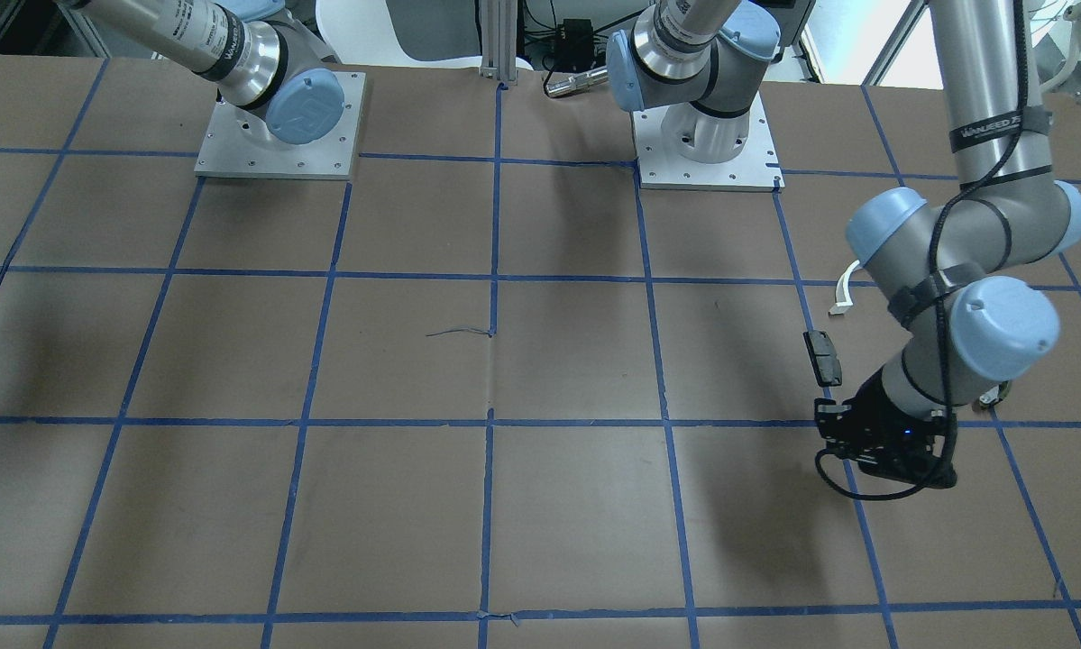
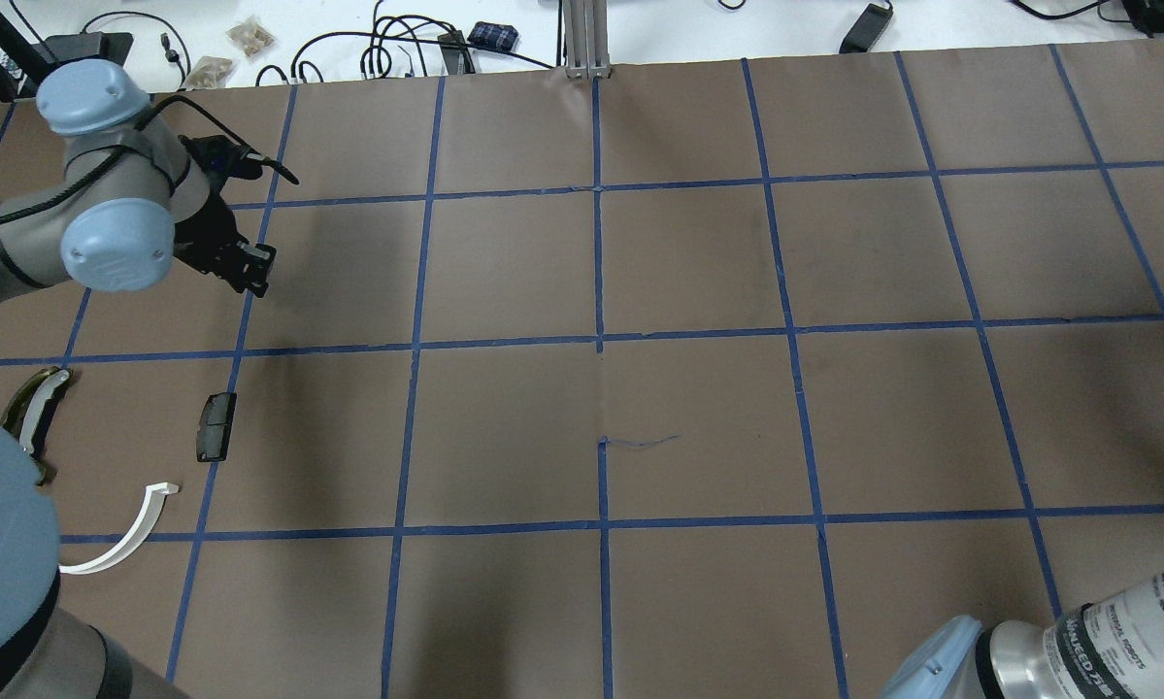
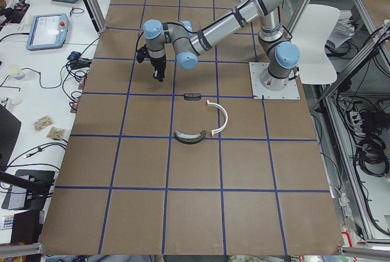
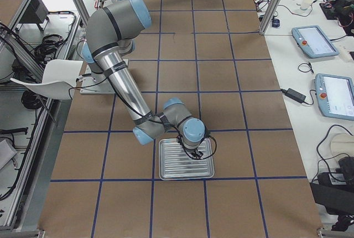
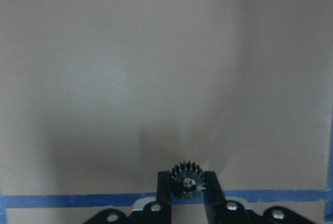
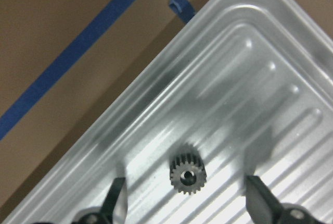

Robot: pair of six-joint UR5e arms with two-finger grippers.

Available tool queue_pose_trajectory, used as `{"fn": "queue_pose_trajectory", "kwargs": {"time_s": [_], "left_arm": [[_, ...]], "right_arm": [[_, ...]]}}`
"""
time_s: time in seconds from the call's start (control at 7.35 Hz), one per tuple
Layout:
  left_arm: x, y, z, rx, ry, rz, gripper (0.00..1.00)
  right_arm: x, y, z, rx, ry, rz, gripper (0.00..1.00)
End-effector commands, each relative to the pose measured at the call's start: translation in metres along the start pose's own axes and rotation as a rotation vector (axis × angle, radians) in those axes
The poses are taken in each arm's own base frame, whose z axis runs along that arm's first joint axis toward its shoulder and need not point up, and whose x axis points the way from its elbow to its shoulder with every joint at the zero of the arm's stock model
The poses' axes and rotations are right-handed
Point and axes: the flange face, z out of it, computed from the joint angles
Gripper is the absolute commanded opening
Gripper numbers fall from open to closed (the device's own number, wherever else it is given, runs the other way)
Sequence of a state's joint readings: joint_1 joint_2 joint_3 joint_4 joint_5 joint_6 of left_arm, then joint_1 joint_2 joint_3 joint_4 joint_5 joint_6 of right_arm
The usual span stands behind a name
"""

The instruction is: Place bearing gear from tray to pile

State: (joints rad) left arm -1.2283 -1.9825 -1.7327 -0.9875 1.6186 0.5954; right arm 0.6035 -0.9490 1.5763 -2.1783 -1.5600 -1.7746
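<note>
My left gripper [image 5: 188, 179] is shut on a small black toothed gear [image 5: 188, 184] and holds it above the brown table and a blue tape line. In the overhead view this gripper [image 2: 251, 274] hangs just beyond the pile: a dark grey block [image 2: 216, 427], a white half-ring [image 2: 120, 539] and an olive-green curved piece [image 2: 33, 408]. My right gripper [image 6: 186, 186] is open over the ribbed metal tray [image 6: 270, 41]. A second black gear [image 6: 187, 174] lies flat in the tray between its fingers [image 6: 117, 198]. The tray [image 4: 186, 172] also shows in the exterior right view.
The table is brown paper with a grid of blue tape lines [image 2: 598, 340]. Two arm base plates [image 1: 279, 126] stand at the robot's side. The left arm's elbow [image 2: 106, 243] hangs over the table beside the pile. Cables and small bags lie beyond the far edge [image 2: 251, 39].
</note>
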Motion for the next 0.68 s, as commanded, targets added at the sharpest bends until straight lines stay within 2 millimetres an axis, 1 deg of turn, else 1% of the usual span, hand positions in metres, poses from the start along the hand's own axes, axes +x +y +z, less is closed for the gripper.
{"fn": "queue_pose_trajectory", "kwargs": {"time_s": [0.0, 0.14, 0.27, 0.41, 0.54], "left_arm": [[-0.092, 0.050, 0.007, -0.008, 0.011, 0.016, 0.00], [-0.112, 0.063, 0.009, -0.013, 0.014, -0.008, 0.00], [-0.116, 0.067, 0.023, -0.032, 0.034, -0.009, 0.00], [-0.107, 0.078, 0.030, -0.054, 0.048, -0.012, 0.00], [-0.085, 0.097, 0.048, -0.090, 0.081, -0.016, 0.00]], "right_arm": [[0.002, -0.002, -0.005, 0.002, 0.011, 0.032, 0.30], [0.001, -0.006, -0.007, 0.003, 0.010, 0.046, 0.30], [0.000, -0.006, 0.000, 0.005, -0.002, 0.046, 0.30], [0.000, -0.007, -0.003, 0.004, 0.002, 0.045, 0.30], [-0.001, -0.008, -0.002, 0.007, -0.004, 0.045, 0.30]]}}
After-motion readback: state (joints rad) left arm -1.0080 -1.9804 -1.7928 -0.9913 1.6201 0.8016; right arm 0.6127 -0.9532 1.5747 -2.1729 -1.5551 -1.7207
